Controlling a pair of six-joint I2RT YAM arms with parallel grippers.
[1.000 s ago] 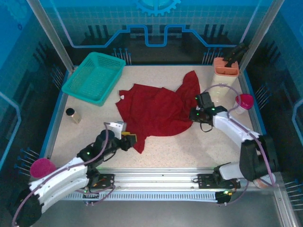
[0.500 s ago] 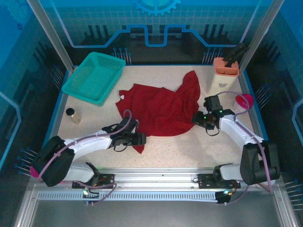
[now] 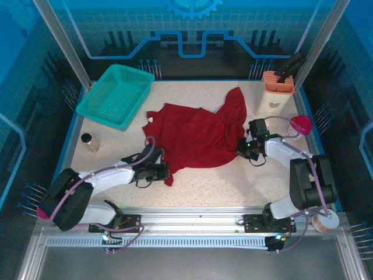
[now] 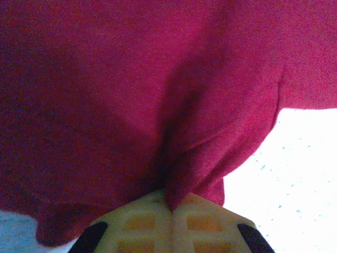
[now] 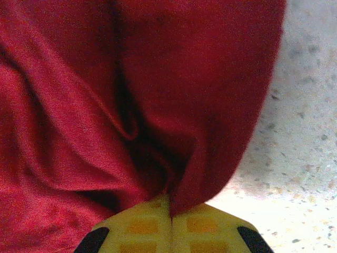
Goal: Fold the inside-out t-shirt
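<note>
At mid-table (image 3: 233, 181), the t-shirt (image 3: 195, 137) lay rumpled and spread | left gripper (image 3: 165, 171) pinched its near corner | right gripper (image 3: 242, 147) pinched its right edge | no fold made; all folding left

Inside-out t-shirt (image 3: 195, 137): dark red soft cloth, lay unfolded and rumpled at the middle of the table (image 3: 233, 181). Body was spread in loose wrinkles. One long lobe reached toward the far right; a narrow tail of cloth pointed near-left. Small white tag (image 3: 150, 119) showed at the left edge. Close up, folds bunched into deep creases.
</note>
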